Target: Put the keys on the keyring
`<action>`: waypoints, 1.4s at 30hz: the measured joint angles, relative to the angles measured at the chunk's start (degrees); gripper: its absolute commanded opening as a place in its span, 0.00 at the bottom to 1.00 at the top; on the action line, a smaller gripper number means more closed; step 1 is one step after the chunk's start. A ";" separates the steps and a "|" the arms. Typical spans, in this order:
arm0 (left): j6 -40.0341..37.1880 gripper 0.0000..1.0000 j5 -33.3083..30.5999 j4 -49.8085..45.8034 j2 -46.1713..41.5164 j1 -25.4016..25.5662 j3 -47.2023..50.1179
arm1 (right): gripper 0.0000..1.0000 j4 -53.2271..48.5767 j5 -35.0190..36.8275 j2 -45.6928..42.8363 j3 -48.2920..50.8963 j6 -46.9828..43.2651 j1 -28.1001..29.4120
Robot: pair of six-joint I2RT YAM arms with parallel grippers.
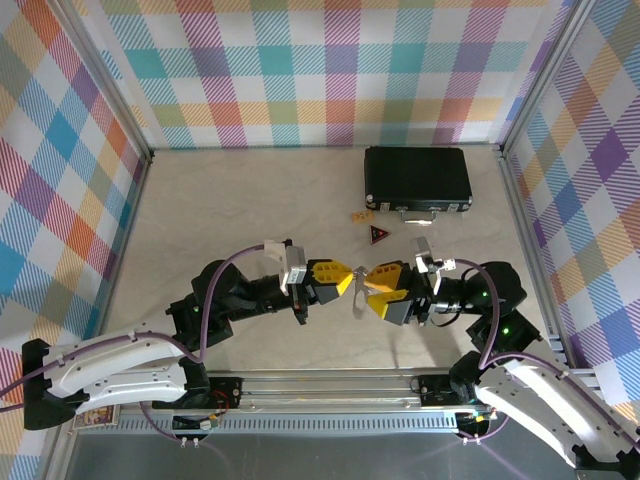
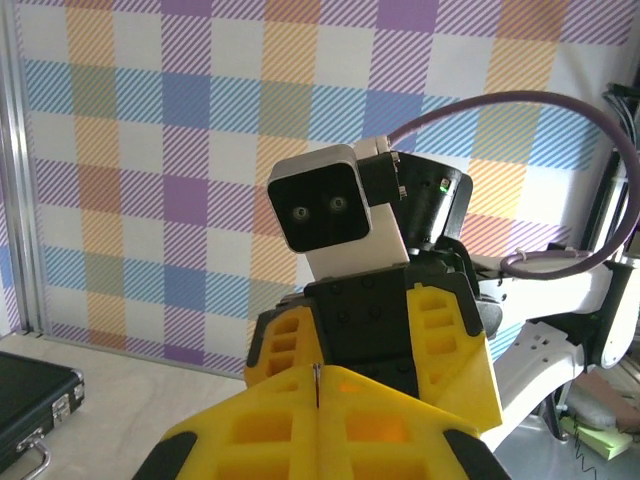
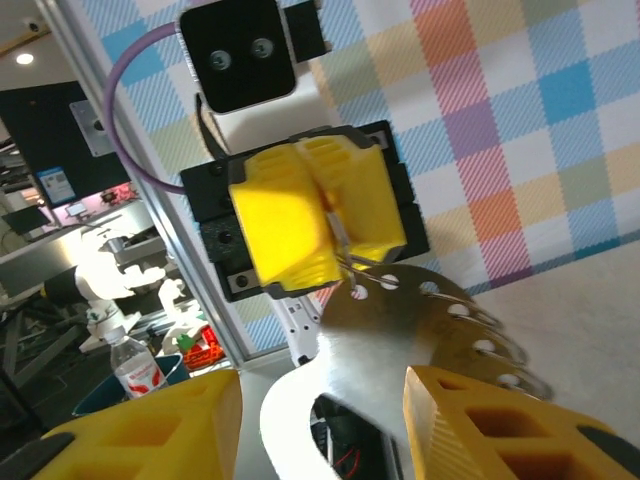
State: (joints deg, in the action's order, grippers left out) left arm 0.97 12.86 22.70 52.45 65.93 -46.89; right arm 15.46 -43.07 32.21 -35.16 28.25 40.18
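One flat gray keyring (image 3: pixel 380 340) w/ holes, silvery edge prongs.

The top camera hangs above and behind the arms and looks down on the whole table (image 1: pixel 250 210). The arm bases lie at 6 o'clock and the case (image 1: pixel 417 178) toward 1 o'clock. The left gripper (image 1: pixel 349 279) and right gripper (image 1: pixel 371 281) meet tip to tip just below centre. Each wrist camera sits close behind its own yellow fingers and looks roughly level along them, straight at the other gripper at very short range. The left wrist view faces the right camera box (image 2: pixel 320 210), with the case at 8 o'clock. The right wrist view, tilted, faces the left camera box (image 3: pixel 238 55). All three views share the meeting fingertips.
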 measured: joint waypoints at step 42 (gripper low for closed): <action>2.89 0.00 4.15 6.25 1.95 0.00 1.25 | 0.39 6.51 5.92 1.57 -0.22 2.69 3.76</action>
State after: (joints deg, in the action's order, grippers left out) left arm 3.86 17.02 28.95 54.39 65.93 -45.65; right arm 21.98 -37.15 33.78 -35.38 30.94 43.94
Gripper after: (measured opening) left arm 0.059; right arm 0.239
